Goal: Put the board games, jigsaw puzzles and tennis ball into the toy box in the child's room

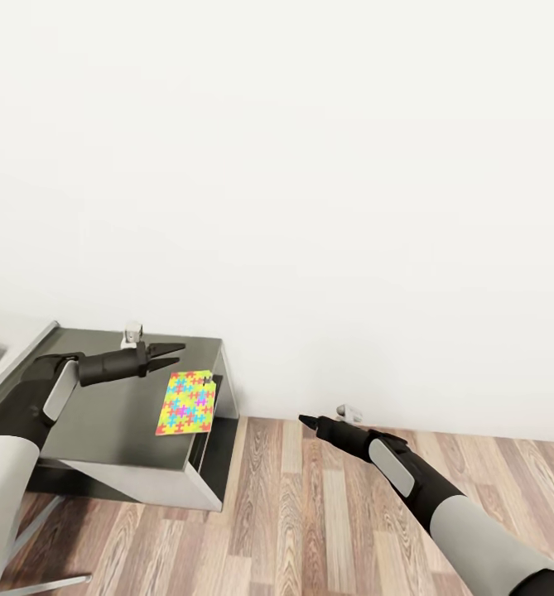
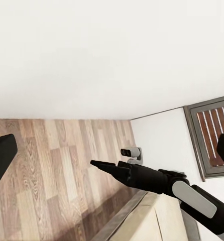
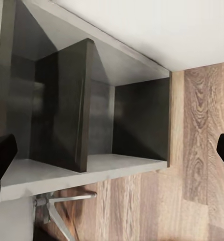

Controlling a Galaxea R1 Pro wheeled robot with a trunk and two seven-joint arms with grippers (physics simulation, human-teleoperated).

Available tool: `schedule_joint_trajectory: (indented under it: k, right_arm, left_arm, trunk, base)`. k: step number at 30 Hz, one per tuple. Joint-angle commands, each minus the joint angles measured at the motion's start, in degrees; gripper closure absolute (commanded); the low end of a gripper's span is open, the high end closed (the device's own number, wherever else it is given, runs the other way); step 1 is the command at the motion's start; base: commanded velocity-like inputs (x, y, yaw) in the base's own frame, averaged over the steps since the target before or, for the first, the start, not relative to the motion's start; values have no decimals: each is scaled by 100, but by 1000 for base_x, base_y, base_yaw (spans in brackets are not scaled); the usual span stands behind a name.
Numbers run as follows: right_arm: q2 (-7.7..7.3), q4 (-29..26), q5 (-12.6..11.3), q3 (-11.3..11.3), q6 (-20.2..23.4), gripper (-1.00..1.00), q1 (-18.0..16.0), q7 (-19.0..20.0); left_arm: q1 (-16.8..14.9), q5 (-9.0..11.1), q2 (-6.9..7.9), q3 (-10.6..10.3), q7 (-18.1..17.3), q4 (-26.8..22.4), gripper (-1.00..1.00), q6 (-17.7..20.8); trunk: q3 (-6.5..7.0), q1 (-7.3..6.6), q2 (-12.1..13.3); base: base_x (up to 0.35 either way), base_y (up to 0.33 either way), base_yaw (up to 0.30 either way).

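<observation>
One jigsaw puzzle point(image 1: 185, 403), a thin square of small multicoloured patches, lies flat near the right edge of a low dark grey desk point(image 1: 111, 414). My left gripper point(image 1: 180, 354) hovers open just above and behind the puzzle, holding nothing. Over the wood floor, right of the desk, my right gripper point(image 1: 304, 420) point(image 2: 94, 163) points toward the desk's open side. Its fingertips point(image 3: 1, 160) stand wide apart in the right wrist view, with nothing between them. The board games, tennis ball, toy box and bed are out of view.
A plain white wall stands close ahead. The dark desk has open shelf compartments point(image 3: 137, 120) below and a small white-grey object point(image 1: 132, 335) at its back. A metal chair base point(image 3: 57, 206) sits beside it. A small grey device point(image 1: 349, 411) sits at the wall's foot.
</observation>
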Motion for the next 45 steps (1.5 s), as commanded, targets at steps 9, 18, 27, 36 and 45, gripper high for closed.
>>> schedule_joint_trajectory:
  k: [9,18,27,36,45]
  right_arm:
    - [-18,-4,-36,23,12,-100,-6,2]
    - [-20,-6,-36,15,19,-100,-6,-1]
    - [-14,-5,-36,14,18,-100,-6,-7]
    - [-11,-4,-36,14,20,-100,-6,-5]
    - [-21,-7,-36,14,20,-100,-6,5]
  left_arm:
    - [-4,5,13,11,-11,1,-100,27]
    - [-5,-3,25,39,-7,1,-100,18]
    - [-5,-4,25,38,-3,-3,-100,18]
    - [-5,-10,28,16,-2,-14,-100,18]
    - [-6,-12,26,6,-2,-16,-100,11]
  trunk:
    - [76,3,-10]
    - [161,3,-10]
    - [246,3,-10]
    - [331,3,-10]
    - [416,3,-10]
  base:
    - [0,0,0]
    - [0,0,0]
    - [0,0,0]
    - [0,0,0]
    - [0,0,0]
